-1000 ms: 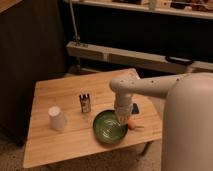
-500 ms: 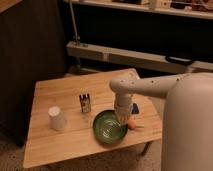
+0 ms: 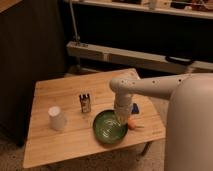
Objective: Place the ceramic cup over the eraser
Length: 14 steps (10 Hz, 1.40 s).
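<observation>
Looking down on the wooden table [image 3: 60, 145], we find the white cup [image 3: 56, 118] standing near its left edge, alone on the boards and touching nothing. Its mouth faces down. To the right of the cup, and clearly apart from it, the eraser [image 3: 85, 102] stands upright: a small dark block with pale markings and a notched top, shorter than the cup. Nothing covers it.

Nearer the front edge, to the right of the eraser and close to it without touching, sits a round green bowl [image 3: 101, 131]. The gripper [image 3: 121, 116] hangs over the right side of this bowl, pointing downward at the end of the white arm [image 3: 150, 87] that reaches in from the right. Its fingers are pressed together, and we see nothing held between them. Whether the tips touch the bowl's rim we cannot tell.

A small orange thing [image 3: 133, 125] lies just beside the bowl on its right, close under the gripper. A flat blue thing [image 3: 135, 107] lies a little farther back, partly hidden by the arm. The gripper is well apart from both the cup and the eraser. The robot's broad white body [image 3: 192, 130] fills the right side of the view.
</observation>
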### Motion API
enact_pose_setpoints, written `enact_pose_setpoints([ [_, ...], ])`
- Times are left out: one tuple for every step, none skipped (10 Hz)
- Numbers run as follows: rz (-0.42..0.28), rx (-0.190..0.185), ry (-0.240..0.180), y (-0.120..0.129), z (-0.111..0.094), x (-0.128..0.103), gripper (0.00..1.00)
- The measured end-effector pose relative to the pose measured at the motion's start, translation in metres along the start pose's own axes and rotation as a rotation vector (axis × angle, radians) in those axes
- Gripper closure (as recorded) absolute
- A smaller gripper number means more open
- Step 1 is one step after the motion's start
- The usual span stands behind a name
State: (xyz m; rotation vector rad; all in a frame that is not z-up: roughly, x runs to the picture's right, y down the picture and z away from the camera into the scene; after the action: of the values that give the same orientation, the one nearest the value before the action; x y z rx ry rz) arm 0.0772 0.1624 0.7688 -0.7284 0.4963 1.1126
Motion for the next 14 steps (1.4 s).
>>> enact_pose_setpoints([
  [-0.057, -0.012, -0.037, 0.014, -0.015, -0.004, 0.96],
  [-0.121, -0.034, -0.076, 0.034, -0.034, -0.010, 0.96],
  [-0.204, -0.065, -0.123, 0.061, -0.059, -0.018, 0.96],
  [-0.274, -0.086, -0.158, 0.084, -0.079, -0.023, 0.96],
  [-0.304, -0.094, -0.175, 0.093, -0.088, -0.025, 0.96],
  [-0.307, -0.095, -0.176, 0.094, -0.089, -0.025, 0.96],
  [-0.308, -0.095, -0.176, 0.094, -0.089, -0.025, 0.96],
  [-0.308, -0.095, -0.176, 0.094, -0.089, -0.025, 0.96],
  [-0.308, -0.096, -0.177, 0.094, -0.089, -0.025, 0.96],
  [-0.308, -0.096, -0.177, 0.094, -0.089, -0.025, 0.96],
  [-0.320, -0.103, -0.182, 0.096, -0.090, -0.026, 0.96],
  [-0.352, -0.115, -0.194, 0.101, -0.092, -0.027, 0.96],
  [-0.410, -0.128, -0.212, 0.114, -0.097, -0.030, 0.96],
  [-0.461, -0.136, -0.227, 0.129, -0.101, -0.035, 0.97],
])
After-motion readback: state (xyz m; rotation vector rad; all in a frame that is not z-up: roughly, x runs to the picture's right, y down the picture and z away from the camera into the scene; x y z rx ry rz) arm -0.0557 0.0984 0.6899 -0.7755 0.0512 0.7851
